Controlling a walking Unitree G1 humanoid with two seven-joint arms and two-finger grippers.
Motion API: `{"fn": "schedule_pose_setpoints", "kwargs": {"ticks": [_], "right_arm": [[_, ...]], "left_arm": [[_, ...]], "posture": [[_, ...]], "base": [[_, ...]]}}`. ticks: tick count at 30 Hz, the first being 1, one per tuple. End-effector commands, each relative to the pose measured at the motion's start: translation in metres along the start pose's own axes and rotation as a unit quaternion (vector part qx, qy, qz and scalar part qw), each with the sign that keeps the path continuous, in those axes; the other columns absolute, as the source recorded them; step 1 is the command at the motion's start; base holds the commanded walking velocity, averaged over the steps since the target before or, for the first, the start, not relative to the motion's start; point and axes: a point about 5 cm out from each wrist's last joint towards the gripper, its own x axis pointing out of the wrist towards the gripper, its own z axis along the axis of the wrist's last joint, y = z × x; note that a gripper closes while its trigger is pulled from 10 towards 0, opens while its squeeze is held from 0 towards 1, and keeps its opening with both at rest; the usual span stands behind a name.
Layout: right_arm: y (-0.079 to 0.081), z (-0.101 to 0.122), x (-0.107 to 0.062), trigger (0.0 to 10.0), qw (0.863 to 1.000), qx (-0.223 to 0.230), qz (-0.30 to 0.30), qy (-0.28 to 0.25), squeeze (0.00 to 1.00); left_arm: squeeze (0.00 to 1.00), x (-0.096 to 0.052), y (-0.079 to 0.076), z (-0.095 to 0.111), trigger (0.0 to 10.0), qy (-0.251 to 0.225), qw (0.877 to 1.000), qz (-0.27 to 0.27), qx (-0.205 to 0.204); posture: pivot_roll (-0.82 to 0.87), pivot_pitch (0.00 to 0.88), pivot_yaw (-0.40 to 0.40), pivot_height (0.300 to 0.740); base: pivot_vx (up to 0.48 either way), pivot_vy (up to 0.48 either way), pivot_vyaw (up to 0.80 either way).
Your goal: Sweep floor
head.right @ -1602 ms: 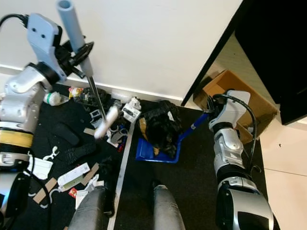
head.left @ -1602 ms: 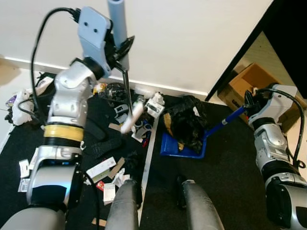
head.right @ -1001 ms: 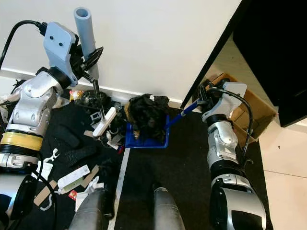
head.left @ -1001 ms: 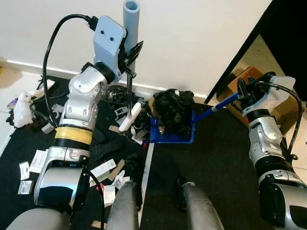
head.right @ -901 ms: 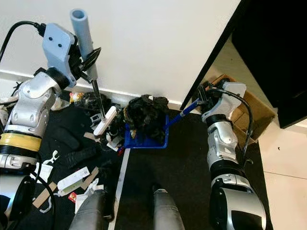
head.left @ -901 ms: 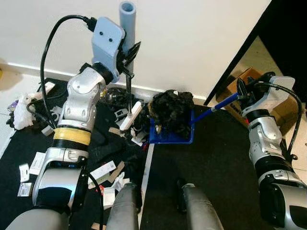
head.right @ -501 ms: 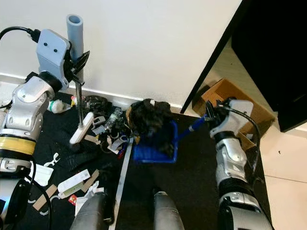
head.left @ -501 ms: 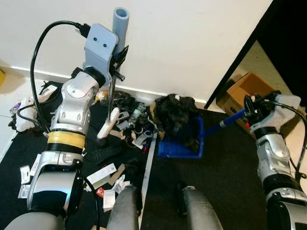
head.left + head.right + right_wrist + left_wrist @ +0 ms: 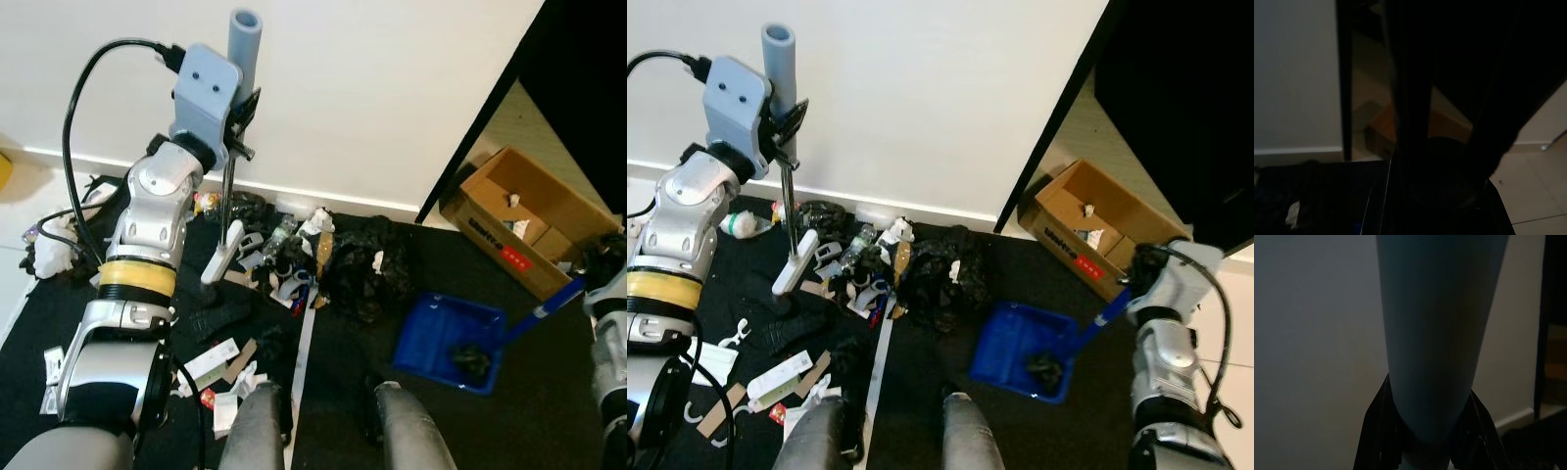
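Left hand (image 9: 238,122) raised near the white wall, black fingers pinching the grey tubular handle of the broom (image 9: 242,44). Thin metal shaft drops from it to a white broom head (image 9: 221,253), tilted, resting at the edge of a heap of mixed litter (image 9: 284,257) on the black floor mat (image 9: 950,333) near the skirting. Crumpled black plastic bag (image 9: 364,266) lies beside the heap. Blue plastic dustpan (image 9: 446,343) sits apart from the bag, on the robot's right, with a small dark clump inside. Its blue handle runs up to the right hand (image 9: 1141,266); fingers pressed onto the handle. Open brown cardboard box (image 9: 1097,230) stands behind.
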Motion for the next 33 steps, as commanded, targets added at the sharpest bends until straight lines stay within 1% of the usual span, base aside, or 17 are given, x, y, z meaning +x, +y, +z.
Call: {"fn": "schedule_pose_setpoints", "kwargs": {"ticks": [1,3,5,6,8,11,15,18,20,21,24,25,26,29,30,32,33], "right_arm": [[-0.004,0.003,0.003,10.0,1.0,0.004,-0.015,0.0,0.0],[0.0,0.007,0.007,10.0,1.0,0.007,-0.015,-0.005,0.0],[0.013,0.013,0.014,10.0,1.0,0.015,-0.004,-0.011,0.0],[0.013,0.013,0.014,10.0,1.0,0.015,-0.004,-0.011,0.0],[0.032,0.017,0.019,10.0,1.0,0.016,0.019,-0.013,0.0],[0.051,0.018,0.023,10.0,0.999,0.011,0.034,-0.007,0.0],[0.062,0.017,0.024,10.0,0.999,0.009,0.038,0.004,0.0],[0.074,0.013,0.024,10.0,0.999,0.011,0.038,0.019,0.0],[0.075,0.013,0.024,10.0,0.999,0.013,0.038,0.021,0.0],[0.078,0.012,0.023,10.0,0.999,0.02,0.04,0.022,0.0],[0.081,0.011,0.022,10.0,0.998,0.037,0.045,0.024,0.0],[0.081,0.011,0.022,10.0,0.998,0.037,0.045,0.024,0.0],[0.084,0.011,0.022,10.0,0.997,0.053,0.051,0.022,0.0],[0.086,0.015,0.021,10.0,0.995,0.078,0.057,0.003,0.0],[0.086,0.015,0.021,10.0,0.995,0.078,0.057,0.003,0.0],[0.082,0.022,0.023,10.0,0.994,0.09,0.052,-0.02,0.0],[0.082,0.022,0.023,10.0,0.994,0.09,0.052,-0.02,0.0]], "left_arm": [[0.0,0.006,-0.003,0.009,10.0,-0.028,1.0,0.013,0.004],[0.0,0.009,-0.004,0.009,10.0,-0.034,0.999,0.025,-0.007],[0.0,0.013,-0.01,0.006,10.0,-0.038,0.999,0.035,-0.015],[0.0,0.013,-0.01,0.006,10.0,-0.038,0.999,0.035,-0.015],[0.0,0.016,-0.02,0.001,10.0,-0.037,0.999,0.027,-0.016],[0.0,0.02,-0.034,-0.007,10.0,-0.028,0.999,0.023,-0.027],[0.0,0.022,-0.044,-0.016,10.0,-0.013,0.999,0.031,-0.038],[0.0,0.022,-0.059,-0.027,10.0,0.011,0.998,0.047,-0.045],[0.0,0.022,-0.062,-0.029,10.0,0.016,0.998,0.051,-0.045],[0.0,0.022,-0.064,-0.037,10.0,0.043,0.995,0.058,-0.065],[0.0,0.018,-0.064,-0.049,10.0,0.086,0.989,0.072,-0.099],[0.0,0.018,-0.064,-0.049,10.0,0.086,0.989,0.072,-0.099],[0.0,0.013,-0.061,-0.056,10.0,0.097,0.983,0.084,-0.13],[0.0,-0.003,-0.049,-0.074,10.0,0.115,0.968,0.126,-0.182],[0.0,-0.003,-0.049,-0.074,10.0,0.115,0.968,0.126,-0.182],[0.0,-0.015,-0.039,-0.084,10.0,0.121,0.959,0.158,-0.2],[0.0,-0.015,-0.039,-0.084,10.0,0.121,0.959,0.158,-0.2]], "posture": [[0.0,0.155,-0.027,0.74],[0.0,0.172,-0.025,0.74],[0.0,0.188,-0.024,0.74],[0.0,0.188,-0.024,0.74],[0.0,0.21,-0.022,0.74],[0.01,0.234,-0.022,0.74],[0.02,0.253,-0.025,0.74],[0.03,0.256,-0.032,0.74],[0.03,0.255,-0.031,0.74],[0.02,0.25,-0.029,0.74],[0.02,0.242,-0.027,0.74],[0.02,0.242,-0.027,0.74],[0.02,0.228,-0.024,0.74],[0.0,0.187,-0.02,0.74],[0.0,0.187,-0.02,0.74],[0.0,0.161,-0.02,0.74],[0.0,0.161,-0.02,0.74]], "base": [[0.0,0.0,0.0],[0.0,0.0,0.0],[0.0,0.0,0.0],[0.0,0.0,0.0],[0.0,0.0,0.0],[0.0,0.0,0.0],[0.0,0.0,0.0],[0.0,0.0,0.0],[0.0,0.0,0.0],[0.0,0.0,0.0],[0.0,0.0,0.0],[0.0,0.0,0.0],[0.0,0.0,0.0],[0.0,0.0,0.0],[0.0,0.0,0.0],[0.0,0.0,0.0],[0.0,0.0,0.0]]}}
